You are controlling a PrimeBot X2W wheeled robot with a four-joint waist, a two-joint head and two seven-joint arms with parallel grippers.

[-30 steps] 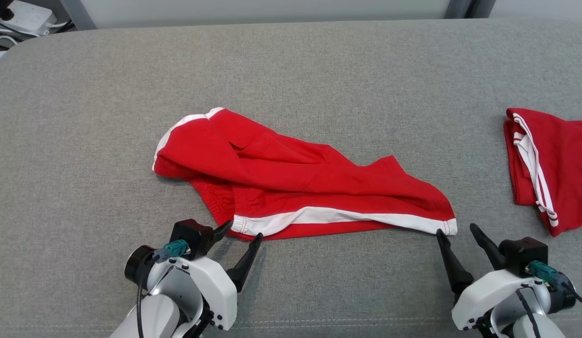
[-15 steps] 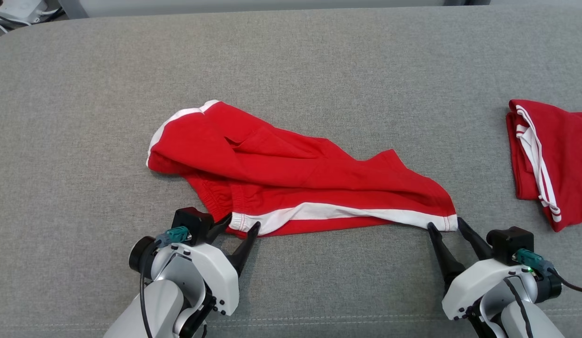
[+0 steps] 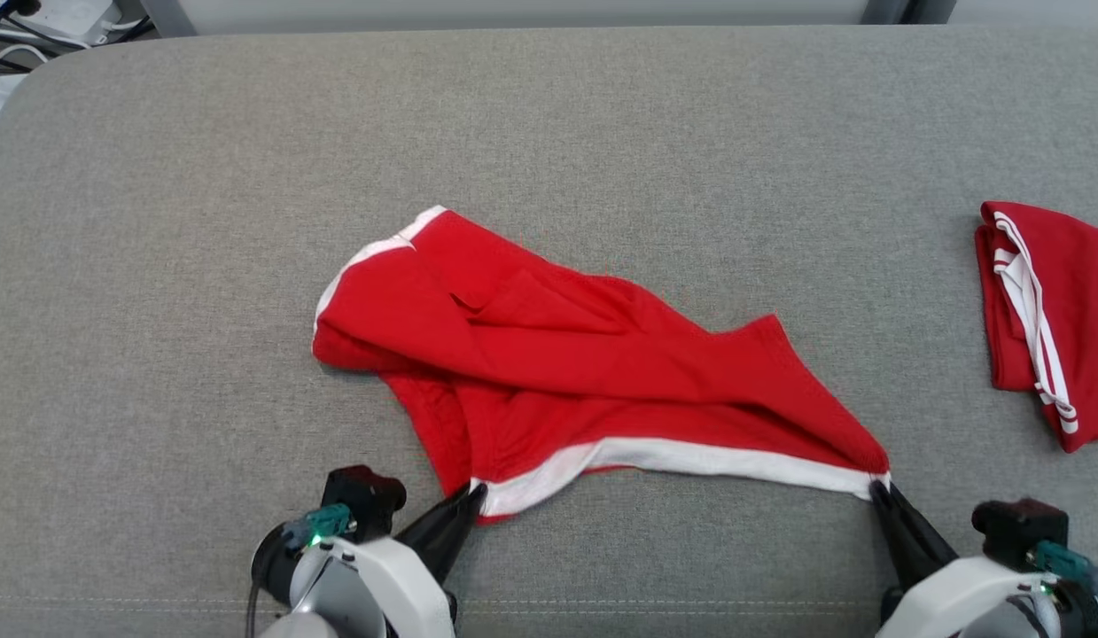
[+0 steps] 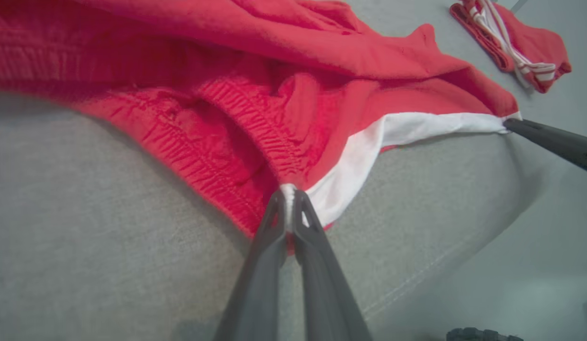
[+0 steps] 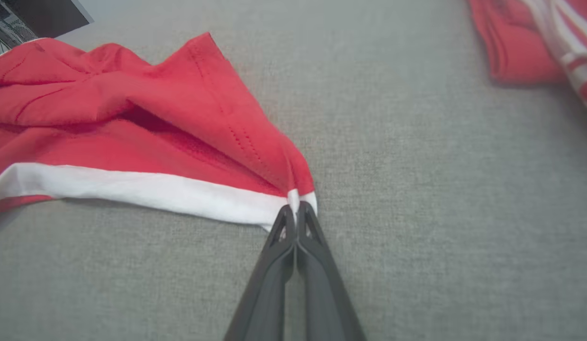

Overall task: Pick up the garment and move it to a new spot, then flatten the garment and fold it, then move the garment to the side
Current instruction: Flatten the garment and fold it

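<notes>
Close to the near edge of the grey cloth-covered table [image 3: 159, 266], just beyond a stitched seam [image 3: 602, 607], both arms have hold of the red garment [image 3: 584, 372]. The left pincer [image 3: 471, 498] is pressed together on the corner where the gathered waistband [image 4: 236, 123] meets the white band [image 3: 690, 456]. The right pincer [image 3: 876, 487] pinches the far end of that same band, its fingers squeezed tight with a little white cloth poking out between the tips. The band runs between the two grips in a shallow curve, lying on the cloth.

From that held edge the garment spreads away and to the left in a rumpled heap. Loose folds lie across its middle, and a white-trimmed corner [image 3: 380, 252] marks its farthest point. It sits in the nearer half of the table, roughly centred.

There is plenty of bare grey surface around it: a wide stretch to the left, a deep strip behind it up to the far edge, and a clear gap on the right. Past that gap, at the right border, a second garment [image 3: 1045, 310], red with thin white stripes, lies folded and well apart from the held one.

The far left corner of the table is rounded, and beyond it some cables [image 3: 8, 40] lie on the floor.
</notes>
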